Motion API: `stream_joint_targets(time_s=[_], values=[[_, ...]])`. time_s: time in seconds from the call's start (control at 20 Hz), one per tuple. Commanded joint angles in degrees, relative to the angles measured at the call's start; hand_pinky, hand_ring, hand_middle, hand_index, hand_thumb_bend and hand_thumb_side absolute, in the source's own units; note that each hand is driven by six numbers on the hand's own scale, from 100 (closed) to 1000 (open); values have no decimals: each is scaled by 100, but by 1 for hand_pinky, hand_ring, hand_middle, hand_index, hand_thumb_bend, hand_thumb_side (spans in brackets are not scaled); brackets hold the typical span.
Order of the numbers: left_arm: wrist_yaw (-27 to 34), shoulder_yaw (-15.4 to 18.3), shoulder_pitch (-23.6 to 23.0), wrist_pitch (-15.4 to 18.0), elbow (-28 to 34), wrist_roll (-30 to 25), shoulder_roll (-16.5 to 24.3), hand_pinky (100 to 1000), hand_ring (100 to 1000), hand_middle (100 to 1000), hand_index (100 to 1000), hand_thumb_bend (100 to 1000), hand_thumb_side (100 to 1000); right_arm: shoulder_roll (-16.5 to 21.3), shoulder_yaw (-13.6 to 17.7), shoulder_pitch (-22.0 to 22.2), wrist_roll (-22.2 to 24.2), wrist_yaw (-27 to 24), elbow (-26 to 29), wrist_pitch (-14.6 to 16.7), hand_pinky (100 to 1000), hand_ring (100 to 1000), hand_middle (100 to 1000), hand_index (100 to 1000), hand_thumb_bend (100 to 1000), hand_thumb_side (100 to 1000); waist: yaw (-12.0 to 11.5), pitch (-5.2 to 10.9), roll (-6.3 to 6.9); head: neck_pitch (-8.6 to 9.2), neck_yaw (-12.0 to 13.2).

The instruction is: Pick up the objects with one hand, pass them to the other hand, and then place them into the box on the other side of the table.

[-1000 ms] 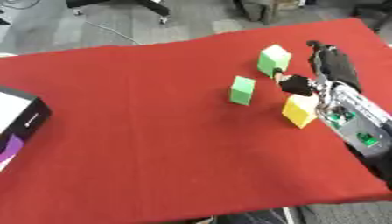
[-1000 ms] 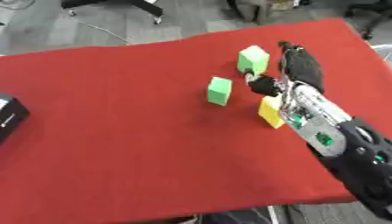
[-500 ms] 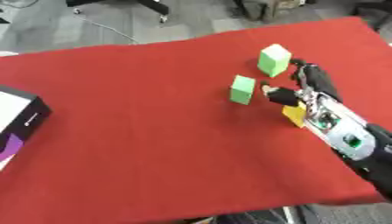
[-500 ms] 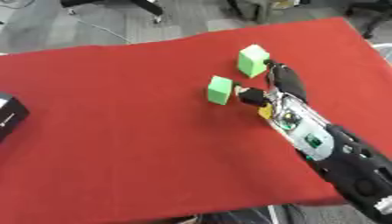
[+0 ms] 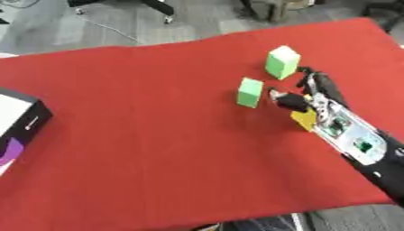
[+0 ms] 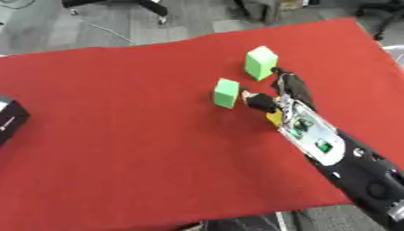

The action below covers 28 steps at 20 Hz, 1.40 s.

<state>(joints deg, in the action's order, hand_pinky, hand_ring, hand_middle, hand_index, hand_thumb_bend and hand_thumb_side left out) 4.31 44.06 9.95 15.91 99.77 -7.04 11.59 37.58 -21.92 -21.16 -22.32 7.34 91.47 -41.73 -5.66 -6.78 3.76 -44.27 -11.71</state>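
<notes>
Three blocks near the counter's right edge: taller green block (image 5: 282, 62), smaller green block (image 5: 250, 92), yellow block (image 5: 305, 119). Right hand (image 6: 277, 97) has slid leftward across the last second and now lies over the yellow block, fingers half curled, thumb toward the smaller green block; nothing grasped yet. Pickup apparently starting. Box (image 5: 17, 122) at the left edge, well apart. Left hand unseen.

No legible text, number or brand appears. The black box (image 5: 22, 118) at nine o'clock carries a small pale mark, and the right hand (image 5: 319, 97) bears green patches; neither can be read.
</notes>
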Motion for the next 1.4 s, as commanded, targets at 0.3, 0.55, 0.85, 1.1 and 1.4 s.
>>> stream_joint_targets(time_s=[0.3,0.55,0.85,1.1,1.4], values=[[-9,21,13,-2,67,-19,134,809,668,641,865,891,932,247,146,93,-1175,-176,-104,-1024,100,751,716,938,396,519,4,50,-18,15,-4],[-23,21,20,-31,84,-16,140,809,668,642,865,893,933,284,204,174,-1057,-85,-196,-1024,100,801,752,939,417,513,17,60,-30,15,10],[-40,28,23,-74,116,-6,142,808,673,642,865,896,934,333,280,239,-745,180,-268,-1024,100,857,788,942,438,507,48,79,-44,15,25],[-72,36,18,-150,164,3,135,808,673,642,865,898,938,382,359,310,-438,493,-16,-1024,100,866,805,950,447,512,77,107,-73,15,53],[-109,51,-1,-218,208,16,132,808,674,643,865,898,942,439,489,353,-45,1054,446,-1024,100,844,790,952,450,516,95,130,-95,15,84]])
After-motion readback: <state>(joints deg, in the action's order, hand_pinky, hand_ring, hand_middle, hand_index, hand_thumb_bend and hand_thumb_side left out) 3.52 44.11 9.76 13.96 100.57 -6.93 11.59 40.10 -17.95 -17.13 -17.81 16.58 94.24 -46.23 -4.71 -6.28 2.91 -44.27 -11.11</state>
